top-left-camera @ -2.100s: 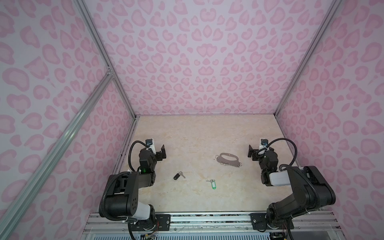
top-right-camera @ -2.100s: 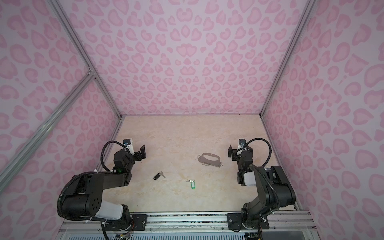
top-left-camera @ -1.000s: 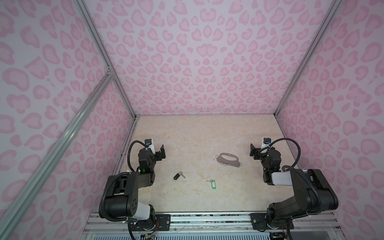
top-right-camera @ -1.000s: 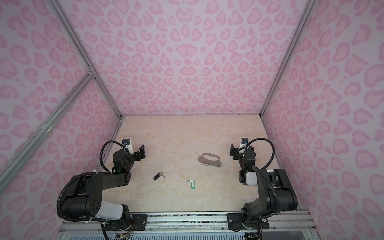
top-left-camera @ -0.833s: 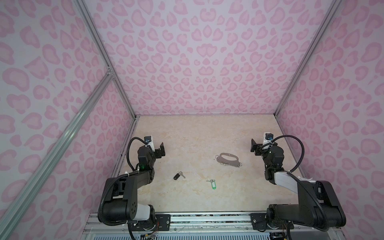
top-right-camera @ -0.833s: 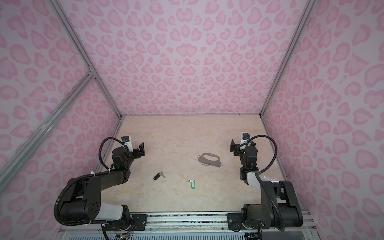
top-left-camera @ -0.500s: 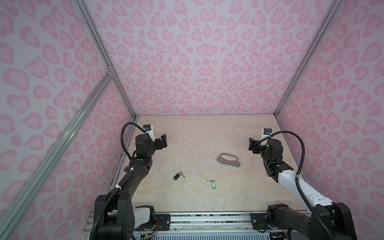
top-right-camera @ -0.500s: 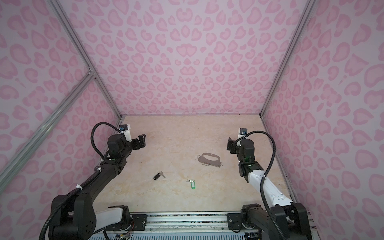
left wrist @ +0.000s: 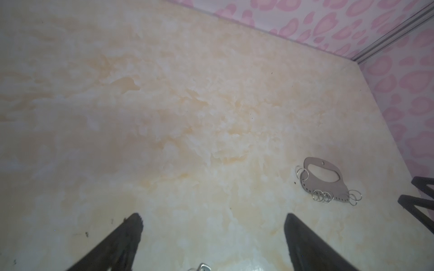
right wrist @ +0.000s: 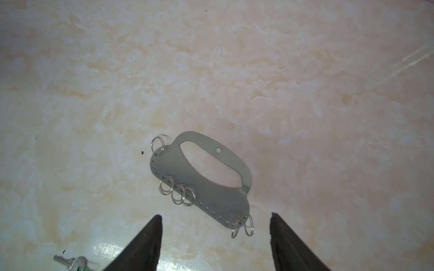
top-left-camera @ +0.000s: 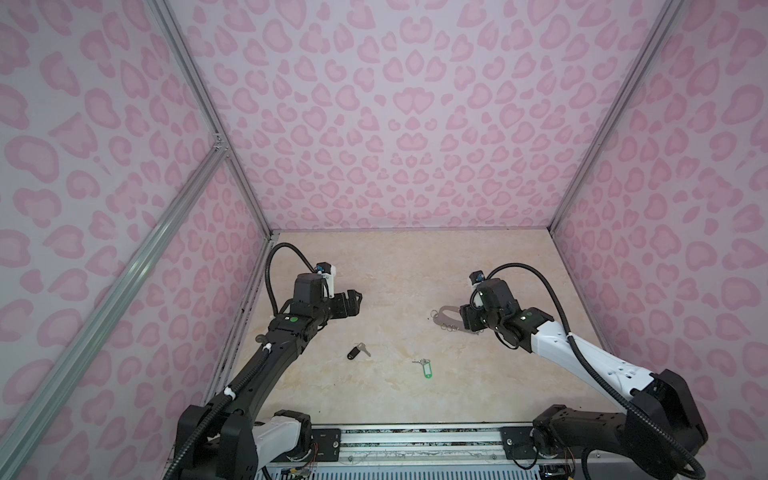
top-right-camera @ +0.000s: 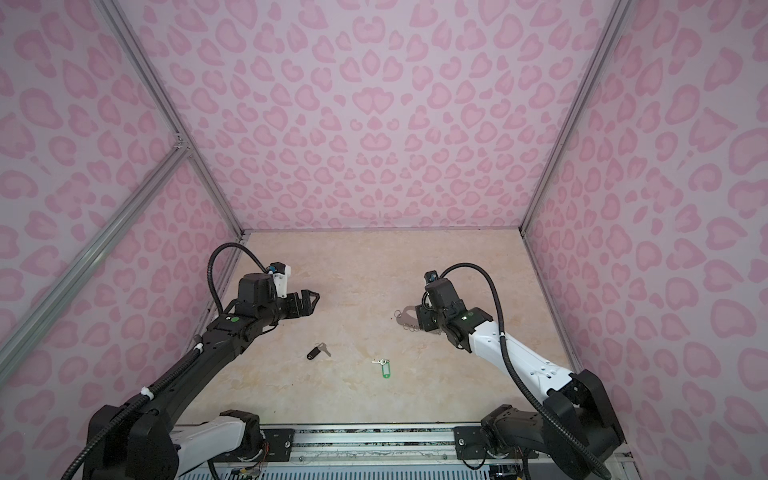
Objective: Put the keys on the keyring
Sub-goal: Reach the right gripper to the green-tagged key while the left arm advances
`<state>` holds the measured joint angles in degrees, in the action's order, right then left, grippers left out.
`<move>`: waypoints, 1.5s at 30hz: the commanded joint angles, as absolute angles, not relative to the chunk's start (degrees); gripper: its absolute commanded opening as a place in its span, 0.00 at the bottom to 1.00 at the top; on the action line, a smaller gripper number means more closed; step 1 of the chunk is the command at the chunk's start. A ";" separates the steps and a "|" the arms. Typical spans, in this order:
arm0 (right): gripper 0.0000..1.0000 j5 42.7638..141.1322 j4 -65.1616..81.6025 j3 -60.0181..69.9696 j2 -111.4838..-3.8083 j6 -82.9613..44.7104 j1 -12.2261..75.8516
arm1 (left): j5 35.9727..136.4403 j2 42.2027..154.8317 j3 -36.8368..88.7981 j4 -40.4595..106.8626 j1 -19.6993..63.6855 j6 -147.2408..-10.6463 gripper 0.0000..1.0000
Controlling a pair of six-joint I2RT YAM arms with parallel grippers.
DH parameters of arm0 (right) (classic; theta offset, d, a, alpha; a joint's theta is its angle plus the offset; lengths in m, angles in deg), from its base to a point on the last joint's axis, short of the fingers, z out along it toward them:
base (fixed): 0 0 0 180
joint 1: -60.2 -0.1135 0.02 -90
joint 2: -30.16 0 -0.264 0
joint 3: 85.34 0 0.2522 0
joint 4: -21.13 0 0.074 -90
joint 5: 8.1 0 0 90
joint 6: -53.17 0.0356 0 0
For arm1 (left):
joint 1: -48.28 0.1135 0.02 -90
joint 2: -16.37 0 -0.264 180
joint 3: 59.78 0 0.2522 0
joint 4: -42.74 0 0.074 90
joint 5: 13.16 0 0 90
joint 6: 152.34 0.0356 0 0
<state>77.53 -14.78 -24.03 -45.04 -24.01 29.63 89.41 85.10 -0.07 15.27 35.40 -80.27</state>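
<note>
Both pairs of jaws spread, gripping nothing; keyring [right wrist: 192, 180] flat on the table [top-left-camera: 415, 266], no key on it.

Nearest the base, in both top views, find the green-tag key [top-left-camera: 424, 368] [top-right-camera: 384, 368], then the black-tag key [top-left-camera: 357, 351] [top-right-camera: 316, 351] slightly farther and to the left, well apart from it. Beyond these, locate the left gripper [top-left-camera: 355, 297] [top-right-camera: 311, 299] above bare table and the right gripper [top-left-camera: 467, 318] [top-right-camera: 422, 318] over the keyring [top-left-camera: 445, 316], hiding the right part of the plate. Consult the right wrist view for the whole plate: wire rings along the straight edge, one end just ahead of the right gripper [right wrist: 215, 215], not touching it, with the green-tag key [right wrist: 72, 262] at the frame edge. Consult the left wrist view for the left gripper [left wrist: 212, 217] over bare table, keyring [left wrist: 328, 188] well off to one side.
</note>
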 commanded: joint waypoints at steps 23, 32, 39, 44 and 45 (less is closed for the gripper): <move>0.50 87.27 -24.54 -22.82 -53.48 -25.71 14.15 | 91.91 93.97 6.33 6.36 20.60 -74.53 0.73; 0.34 89.07 -19.16 -21.86 -56.92 -36.93 11.89 | 91.25 93.30 6.47 6.48 20.60 -73.16 0.69; 0.33 92.92 -24.27 -16.34 -61.94 -46.50 11.78 | 91.02 92.54 6.37 6.13 20.68 -73.67 0.69; 0.32 93.61 -26.00 -15.76 -61.98 -53.96 11.51 | 90.33 90.84 5.88 5.93 21.11 -74.72 0.69; 0.32 93.59 -26.18 -15.74 -61.88 -55.20 11.48 | 90.56 90.38 5.62 6.08 21.46 -75.19 0.69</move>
<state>92.86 -23.92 -15.85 -61.74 -48.77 11.55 90.75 91.75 5.70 6.33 20.91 -74.30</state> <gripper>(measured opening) 0.325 0.688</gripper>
